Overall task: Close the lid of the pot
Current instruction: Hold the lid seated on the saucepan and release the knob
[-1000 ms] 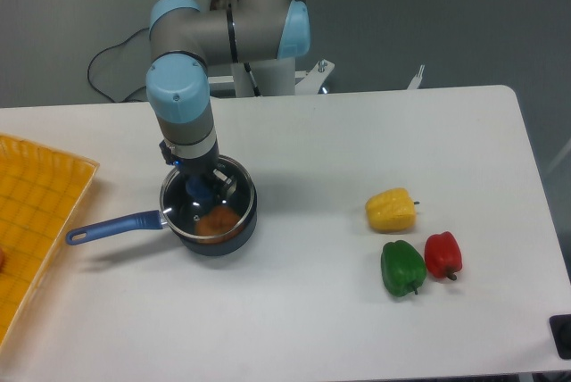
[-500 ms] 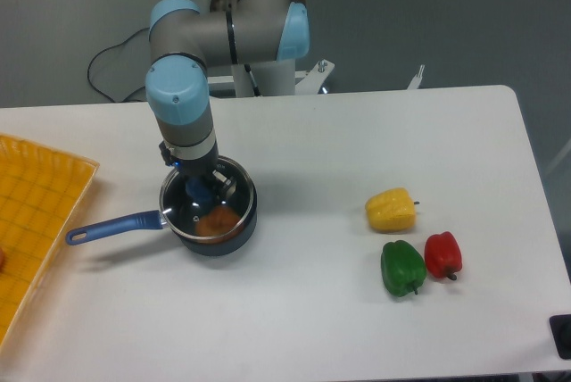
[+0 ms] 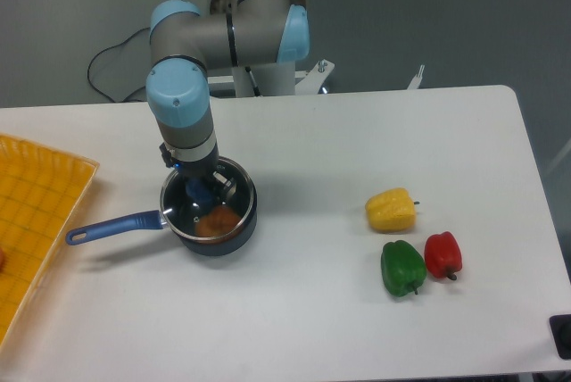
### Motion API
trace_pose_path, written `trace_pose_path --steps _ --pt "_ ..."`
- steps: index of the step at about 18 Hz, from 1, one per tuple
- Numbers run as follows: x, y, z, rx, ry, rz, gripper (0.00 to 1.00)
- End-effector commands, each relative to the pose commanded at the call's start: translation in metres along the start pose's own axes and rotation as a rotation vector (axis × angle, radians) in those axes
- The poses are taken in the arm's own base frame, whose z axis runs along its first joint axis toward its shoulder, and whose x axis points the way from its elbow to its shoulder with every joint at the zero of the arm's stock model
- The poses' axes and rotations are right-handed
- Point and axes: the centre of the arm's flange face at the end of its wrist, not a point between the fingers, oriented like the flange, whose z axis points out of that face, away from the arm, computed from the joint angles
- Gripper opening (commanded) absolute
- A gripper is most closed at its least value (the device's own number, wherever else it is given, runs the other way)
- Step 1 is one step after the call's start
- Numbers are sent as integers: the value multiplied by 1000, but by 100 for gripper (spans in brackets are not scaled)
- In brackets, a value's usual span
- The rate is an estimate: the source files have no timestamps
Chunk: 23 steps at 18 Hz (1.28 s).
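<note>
The dark pot [image 3: 234,226] with its long blue handle [image 3: 111,226] stands on the white table at centre left. The glass lid [image 3: 234,187] lies flat on the pot, its metal rim matching the pot's rim. Its blue knob [image 3: 202,193] sits between my fingers. My gripper [image 3: 205,188] points straight down over the lid, with its fingers slightly apart on either side of the knob. An orange object [image 3: 217,220] shows through the glass inside the pot.
A yellow pepper [image 3: 391,210], a green pepper [image 3: 402,267] and a red pepper [image 3: 442,254] lie at the right. A yellow mesh tray [image 3: 36,212] sits at the left edge. The arm's base [image 3: 263,70] and a cable [image 3: 111,65] stand behind the table.
The fingers have stayed slightly apart around the knob. The arm, pot and lid have stayed in place.
</note>
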Motion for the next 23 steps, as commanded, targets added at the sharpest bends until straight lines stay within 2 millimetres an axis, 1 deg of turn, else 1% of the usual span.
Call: trace_pose_path --steps 7,9,10,12,13,18,23 --pt "0 0 0 -1 -1 0 38" --pt "0 0 0 -1 -1 0 43" --pt "0 0 0 -1 -1 0 47" --pt "0 0 0 -1 -1 0 51" --pt "0 0 1 -2 0 1 55" --pt "0 0 0 -2 -2 2 58" --pt "-1 0 1 -4 -2 1 65"
